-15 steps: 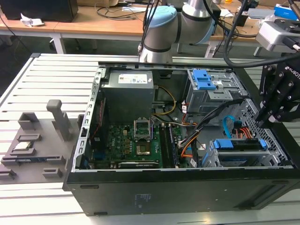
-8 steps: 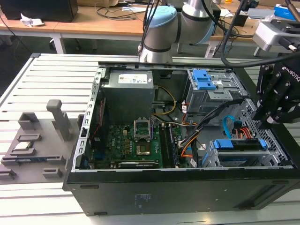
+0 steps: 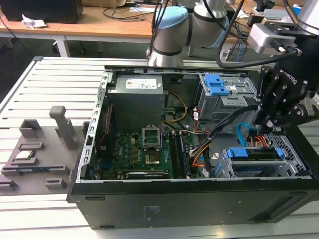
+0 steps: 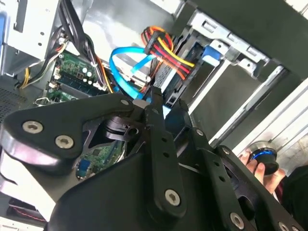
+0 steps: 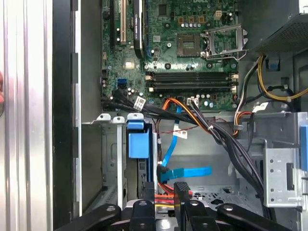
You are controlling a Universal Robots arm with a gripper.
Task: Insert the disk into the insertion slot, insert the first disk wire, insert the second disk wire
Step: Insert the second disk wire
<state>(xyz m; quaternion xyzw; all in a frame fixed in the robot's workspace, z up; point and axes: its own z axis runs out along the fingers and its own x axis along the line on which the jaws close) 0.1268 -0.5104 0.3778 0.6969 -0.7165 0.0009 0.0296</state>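
Pincer point(image 3: 258, 130) nr disk point(image 3: 239, 153) wire end, disk seated in insertion slot point(image 3: 295, 158)

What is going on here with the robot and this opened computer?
The robot's black hand hangs over the open black computer case. The silver hard drive in its bright blue plastic carrier already sits in the perforated silver-grey metal cage. The hand is close to the flat blue data wire and the red, yellow and black power wires beside the drive.
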